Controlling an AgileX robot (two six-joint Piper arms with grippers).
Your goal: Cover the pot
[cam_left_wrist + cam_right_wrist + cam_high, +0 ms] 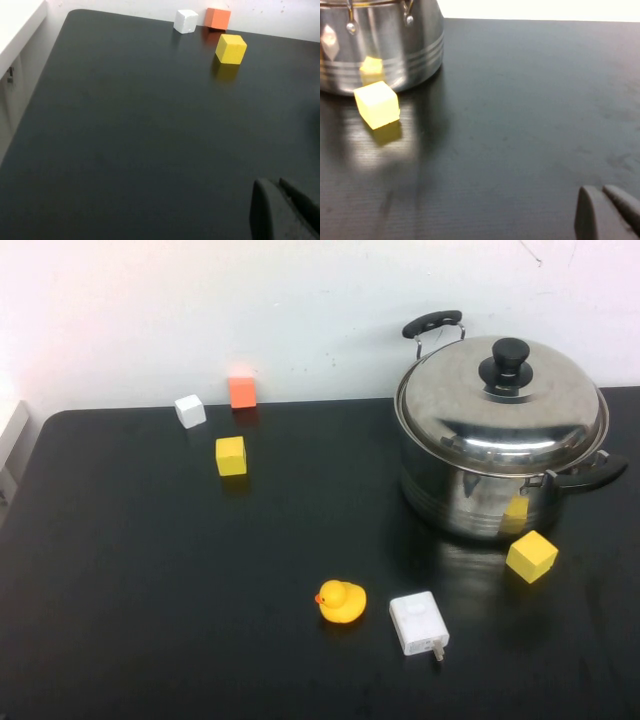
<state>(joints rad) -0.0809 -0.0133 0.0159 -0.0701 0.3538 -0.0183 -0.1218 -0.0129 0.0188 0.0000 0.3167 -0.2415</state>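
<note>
The large steel pot [480, 495] with black side handles stands at the back right of the black table. The domed steel lid [500, 405] with a black knob [508, 360] sits on top of it. The pot's lower wall also shows in the right wrist view [380, 45]. Neither arm shows in the high view. My left gripper [277, 187] is shut and empty above the table's left part. My right gripper [600, 192] is shut and empty above the table, apart from the pot.
A yellow block [531, 556] lies just in front of the pot, also in the right wrist view [376, 104]. A white charger [418, 623] and a rubber duck [341, 601] lie at front centre. White [190, 411], orange [242, 391] and yellow [231, 456] blocks lie at back left.
</note>
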